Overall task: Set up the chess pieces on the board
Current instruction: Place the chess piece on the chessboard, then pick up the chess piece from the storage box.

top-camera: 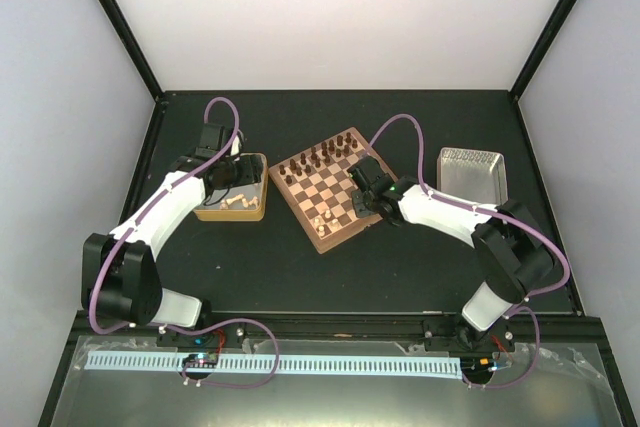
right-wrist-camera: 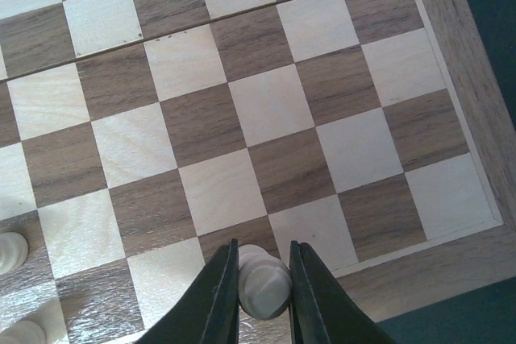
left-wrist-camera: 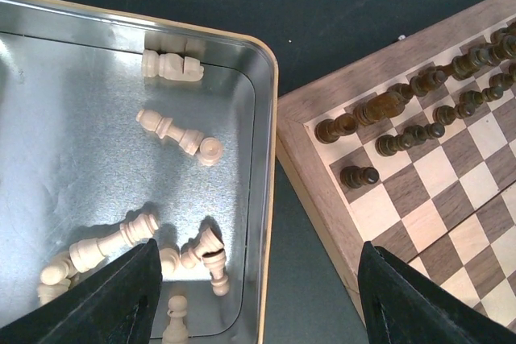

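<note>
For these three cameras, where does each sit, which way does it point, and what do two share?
Top external: overhead from the near edge, looking down on the table; left arm and right arm show, the board between them.
Left wrist: on the left arm, looking down into the tan tray of cream pieces; the open left claw shows.
Right wrist: on the right arm, looking down at the board's corner; the right claw grips a cream piece.
Shared: all three show the board.

Board [top-camera: 322, 190] centre looks open; dark pieces [top-camera: 318, 158] line edge.
</note>
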Robot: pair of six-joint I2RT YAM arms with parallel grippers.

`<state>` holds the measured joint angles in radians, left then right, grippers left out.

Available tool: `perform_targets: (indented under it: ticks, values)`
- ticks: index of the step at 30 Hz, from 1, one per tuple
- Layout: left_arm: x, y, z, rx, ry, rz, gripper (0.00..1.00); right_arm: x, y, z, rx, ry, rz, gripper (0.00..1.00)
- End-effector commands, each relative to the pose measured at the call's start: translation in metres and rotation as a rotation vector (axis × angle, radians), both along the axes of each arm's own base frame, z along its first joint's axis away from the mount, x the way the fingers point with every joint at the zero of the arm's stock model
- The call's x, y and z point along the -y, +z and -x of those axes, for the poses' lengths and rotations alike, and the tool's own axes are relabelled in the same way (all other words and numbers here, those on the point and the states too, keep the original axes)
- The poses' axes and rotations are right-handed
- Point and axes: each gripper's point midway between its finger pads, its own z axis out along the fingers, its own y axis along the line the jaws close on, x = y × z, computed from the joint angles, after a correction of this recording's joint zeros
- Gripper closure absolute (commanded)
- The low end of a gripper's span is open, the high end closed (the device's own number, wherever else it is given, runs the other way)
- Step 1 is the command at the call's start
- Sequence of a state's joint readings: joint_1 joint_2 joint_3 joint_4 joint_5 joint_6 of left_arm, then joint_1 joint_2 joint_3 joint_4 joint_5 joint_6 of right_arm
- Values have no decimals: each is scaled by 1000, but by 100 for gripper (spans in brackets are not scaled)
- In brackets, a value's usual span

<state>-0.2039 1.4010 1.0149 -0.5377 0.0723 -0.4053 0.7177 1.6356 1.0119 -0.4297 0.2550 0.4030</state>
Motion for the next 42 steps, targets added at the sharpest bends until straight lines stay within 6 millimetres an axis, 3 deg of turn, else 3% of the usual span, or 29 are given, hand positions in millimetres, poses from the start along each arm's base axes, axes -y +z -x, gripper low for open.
perform_targets:
  ticks: [1, 6, 10, 16, 21, 27, 35, 38, 42]
  values:
    - [-1, 7, -6, 15, 11, 10, 32, -6, -3, -2, 6, 3, -18, 82]
    - [-2, 5, -4, 9, 21, 7, 32, -5, -1, -1, 4, -8, -17, 67]
    - [-6, 2, -4, -4, 49, 13, 30, -6, 16, -3, 22, -18, -42, 56]
    - [-14, -9, -2, -52, 92, 20, 29, -12, 57, -14, 79, -52, -109, 49]
    - [-20, -33, -3, -138, 138, 31, 30, -6, 80, -25, 104, -98, -177, 49]
    - [-21, -54, -23, -183, 165, 57, 50, -1, 76, -32, 95, -103, -183, 49]
    - [-16, -57, -64, -173, 158, 79, 62, -2, 70, -40, 91, -112, -185, 51]
    - [-16, -66, -69, -210, 166, 69, 72, -4, 69, -41, 88, -110, -182, 53]
    - [-13, -76, -69, -243, 162, 73, 74, -2, 66, -43, 89, -104, -159, 54]
